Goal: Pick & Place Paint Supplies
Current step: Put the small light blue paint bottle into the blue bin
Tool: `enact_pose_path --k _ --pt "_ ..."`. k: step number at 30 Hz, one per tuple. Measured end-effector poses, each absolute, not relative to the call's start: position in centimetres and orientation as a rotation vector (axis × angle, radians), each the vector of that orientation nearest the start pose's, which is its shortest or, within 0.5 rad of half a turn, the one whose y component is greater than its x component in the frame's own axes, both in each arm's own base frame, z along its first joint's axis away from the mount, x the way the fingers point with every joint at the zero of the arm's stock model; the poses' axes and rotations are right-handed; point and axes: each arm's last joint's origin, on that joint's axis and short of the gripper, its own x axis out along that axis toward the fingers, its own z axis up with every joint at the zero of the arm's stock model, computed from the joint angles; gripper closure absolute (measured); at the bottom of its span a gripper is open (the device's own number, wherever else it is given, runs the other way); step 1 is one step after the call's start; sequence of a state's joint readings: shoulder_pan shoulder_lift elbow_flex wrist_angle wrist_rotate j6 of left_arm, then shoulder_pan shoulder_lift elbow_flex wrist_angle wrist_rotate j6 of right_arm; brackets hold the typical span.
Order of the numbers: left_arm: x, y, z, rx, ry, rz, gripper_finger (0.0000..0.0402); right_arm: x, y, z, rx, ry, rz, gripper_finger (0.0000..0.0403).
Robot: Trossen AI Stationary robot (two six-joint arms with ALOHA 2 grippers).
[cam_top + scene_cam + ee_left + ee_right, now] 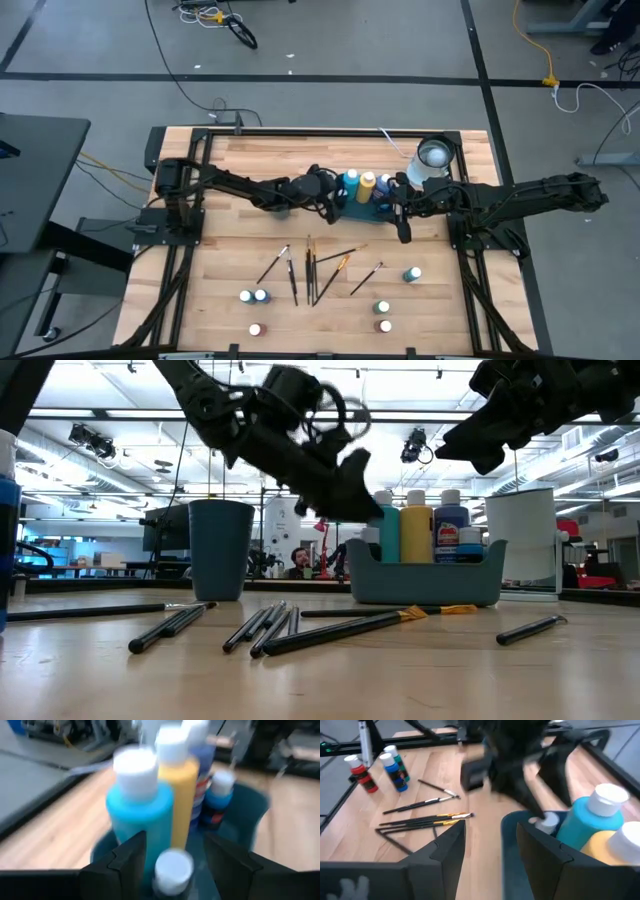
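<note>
The counter (230, 160) is a pale wooden top, and both arms meet over its middle toward the far edge; there a blue-grey caddy (425, 582) holds several tall white-capped bottles, among them a light blue bottle (140, 820) and a yellow bottle (181, 795); a white container (434, 158) stands toward the far right corner, and a dark cup (220, 548) stands near the caddy on the left arm's side.

The left gripper (170, 855) hangs over the caddy's left end with its jaws apart around a small white-capped bottle (173, 869) low in the caddy, seemingly just being set down; the right gripper (487, 845) hovers by the caddy's right end, jaws apart and holding nothing.

Between the caddy and the near edge lie the loose paintbrushes (312, 268), fanned together, and small bottles (253, 296) sit scattered along the near edge, well apart from the caddy.

To finish this placement well, I judge the left arm should rise straight up so its fingers clear the tall caps without tipping them; the right arm would do best to hold off the caddy until the left is clear, then go for the nearest small bottle on its own side.
</note>
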State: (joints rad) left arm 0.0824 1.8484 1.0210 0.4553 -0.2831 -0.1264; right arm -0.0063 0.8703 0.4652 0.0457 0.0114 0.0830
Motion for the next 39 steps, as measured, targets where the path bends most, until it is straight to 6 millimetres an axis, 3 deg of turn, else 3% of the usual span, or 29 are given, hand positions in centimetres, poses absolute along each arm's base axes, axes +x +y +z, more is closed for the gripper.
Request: enact_pose_path --k 7,17,23,31,39 --pt "37.5 2.3 23.4 -0.004 0.249 0.264 0.0194 19.3 0.3 22.3 0.1 0.404 0.105 0.0224" --pt "34.0 -0.3 27.9 0.013 0.275 0.219 0.0194 21.2 1.7 21.3 0.001 0.358 0.391 0.0224" --pt "31.9 -1.6 29.5 0.04 0.309 0.233 0.0194 22.0 3.6 21.2 -0.103 0.295 0.587 0.0224" --pt "30.6 -3.0 30.4 -0.008 0.311 0.237 0.0194 22.5 7.4 24.3 -0.208 0.154 0.694 0.0224" --pt "30.5 -3.6 30.5 -0.01 0.31 0.218 0.0194 21.4 10.5 24.1 -0.228 0.35 0.618 0.0224"
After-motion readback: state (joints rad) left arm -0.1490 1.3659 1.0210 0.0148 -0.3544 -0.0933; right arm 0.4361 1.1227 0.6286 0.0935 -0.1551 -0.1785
